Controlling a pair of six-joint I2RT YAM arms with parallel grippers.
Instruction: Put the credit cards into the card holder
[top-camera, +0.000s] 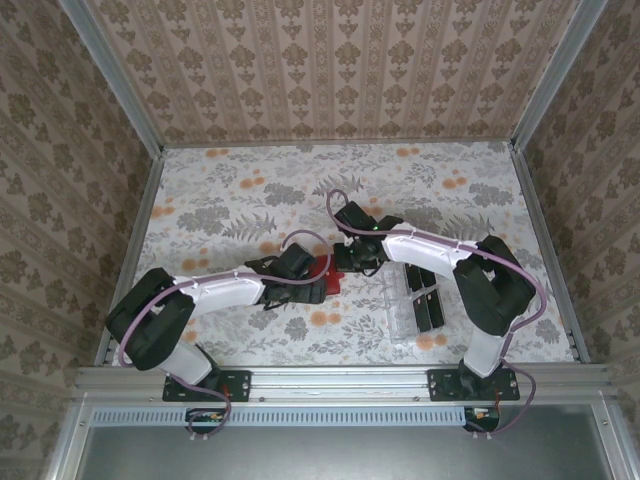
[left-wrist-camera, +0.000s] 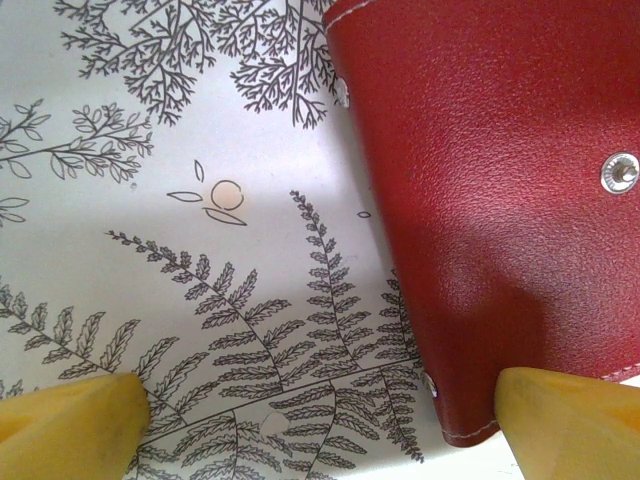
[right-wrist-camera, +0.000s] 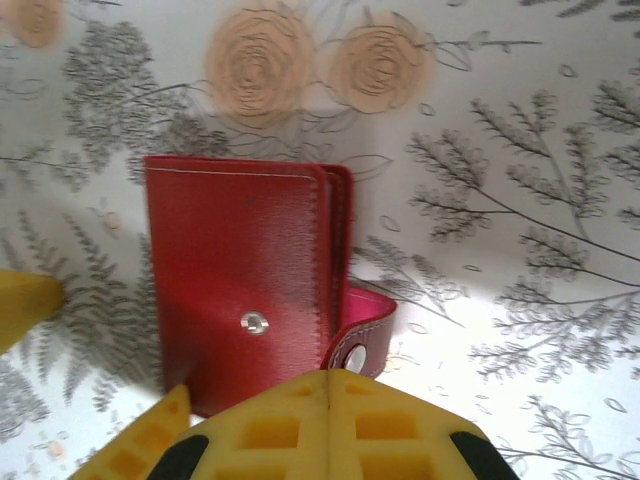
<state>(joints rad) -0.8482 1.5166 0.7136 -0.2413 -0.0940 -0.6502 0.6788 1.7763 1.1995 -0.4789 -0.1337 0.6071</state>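
The red card holder (right-wrist-camera: 235, 270) lies closed on the floral table, its strap (right-wrist-camera: 362, 340) unsnapped and curling up to the right. My right gripper (right-wrist-camera: 328, 376) is shut, its yellow fingertips meeting right at the strap's end; whether the strap is pinched I cannot tell. My left gripper (left-wrist-camera: 320, 400) is open wide, one finger (left-wrist-camera: 570, 425) over the holder's (left-wrist-camera: 480, 180) near corner, the other (left-wrist-camera: 65, 430) on bare table. From above, both grippers, left (top-camera: 308, 284) and right (top-camera: 346, 262), crowd the card holder (top-camera: 328, 284). Black credit cards (top-camera: 431, 306) stand in a clear tray.
The clear plastic slotted tray (top-camera: 398, 318) sits right of the card holder, under the right arm's forearm. Patterned walls close in the table on the left, back and right. Open table lies beyond the grippers toward the back wall.
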